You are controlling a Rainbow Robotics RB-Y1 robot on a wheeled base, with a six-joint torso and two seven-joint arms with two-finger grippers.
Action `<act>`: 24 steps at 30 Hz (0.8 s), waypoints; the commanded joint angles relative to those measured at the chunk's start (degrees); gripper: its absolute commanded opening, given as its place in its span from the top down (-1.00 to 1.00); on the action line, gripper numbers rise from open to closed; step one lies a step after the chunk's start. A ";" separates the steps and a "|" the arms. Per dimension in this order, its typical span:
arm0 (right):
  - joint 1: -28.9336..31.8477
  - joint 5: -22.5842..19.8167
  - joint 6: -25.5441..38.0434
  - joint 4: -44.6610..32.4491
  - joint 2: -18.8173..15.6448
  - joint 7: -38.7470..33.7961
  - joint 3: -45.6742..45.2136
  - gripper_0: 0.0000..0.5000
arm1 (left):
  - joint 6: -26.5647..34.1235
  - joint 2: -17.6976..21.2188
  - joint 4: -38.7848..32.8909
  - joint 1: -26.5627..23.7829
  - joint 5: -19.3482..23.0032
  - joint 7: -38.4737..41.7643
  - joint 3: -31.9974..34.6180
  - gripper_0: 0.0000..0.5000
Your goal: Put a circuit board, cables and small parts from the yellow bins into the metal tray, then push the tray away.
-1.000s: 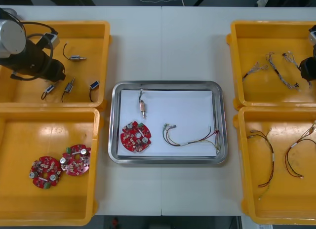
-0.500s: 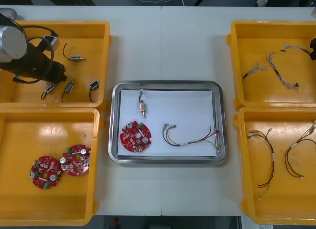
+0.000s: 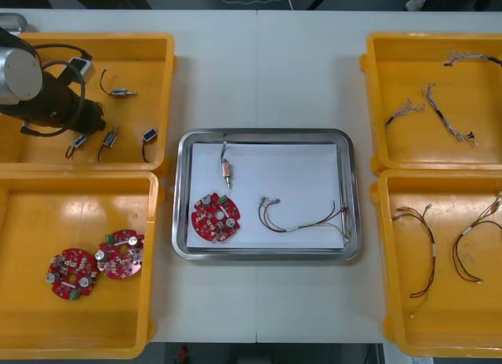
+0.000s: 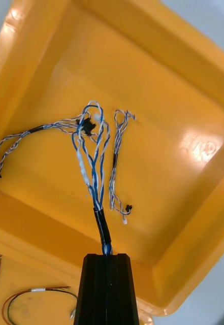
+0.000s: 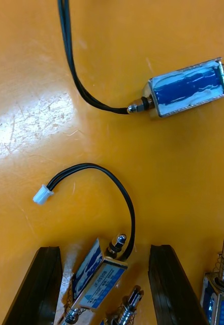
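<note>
- I am watching the right tool [image 4: 106, 258] clenching a twisted blue and white cable [image 4: 94, 167] by its black sleeve, above the far right yellow bin [image 4: 193, 101].
- Two other blue and white cables [image 4: 117, 157] are lying on that bin's floor beside the held one.
- I am seeing the left tool [image 5: 104, 250] hanging released, low over the far left yellow bin [image 5: 157, 167], its fingers [image 5: 33, 284] standing apart on either side of a small metal part [image 5: 99, 282] with a looped black lead.
- The metal tray [image 3: 267, 135] is sitting mid-desk [image 3: 259, 66] between the bins, carrying on its white inside a round red circuit board [image 3: 216, 217], another small metal part [image 3: 226, 169] and a red and yellow cable [image 3: 302, 220].
- Two spare circuit boards [image 3: 72, 272] are lying just beside each other in the near left yellow bin [image 3: 78, 187].
</note>
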 commanded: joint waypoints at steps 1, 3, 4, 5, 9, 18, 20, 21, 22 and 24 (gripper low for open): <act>4.75 -1.43 0.35 -10.30 0.02 -2.87 -1.52 1.00 | -0.89 0.54 -0.40 1.52 -0.52 -8.27 -0.18 0.97; 6.07 -1.70 0.35 -13.38 0.46 -2.96 -1.26 1.00 | -0.98 0.54 -0.40 1.52 -0.61 -8.27 -0.18 1.00; 6.77 -1.96 0.35 -15.31 0.73 -2.96 -1.08 1.00 | -0.98 0.54 -0.40 1.52 -0.52 -8.27 -0.18 1.00; 7.38 -2.22 0.35 -16.98 0.99 -3.05 -0.64 1.00 | -1.07 0.54 -0.40 1.52 -0.61 -8.27 -0.18 1.00; 9.05 -3.28 0.35 -22.96 2.66 -3.05 0.50 1.00 | -1.60 0.63 -0.40 1.52 -0.61 -8.27 -0.09 1.00; 11.69 -11.28 0.35 -32.01 5.47 -2.61 3.05 1.00 | -1.25 1.86 -1.19 1.26 -0.61 -8.54 4.04 1.00; 11.87 -12.68 0.35 -33.68 5.65 -2.61 4.54 1.00 | -0.63 2.39 -1.72 1.26 -0.70 -8.54 4.92 1.00; 12.04 -13.47 0.35 -34.91 5.91 -2.70 5.42 1.00 | -0.10 2.56 -2.07 1.17 -0.88 -8.62 5.54 1.00; 12.22 -13.83 0.35 -35.53 6.00 -2.78 5.86 1.00 | 0.16 2.65 -2.34 1.26 -0.96 -8.62 5.89 1.00; 12.74 -14.26 0.35 -38.34 6.79 -2.61 7.80 1.00 | 1.83 3.26 -3.21 1.17 -1.40 -8.45 7.12 1.00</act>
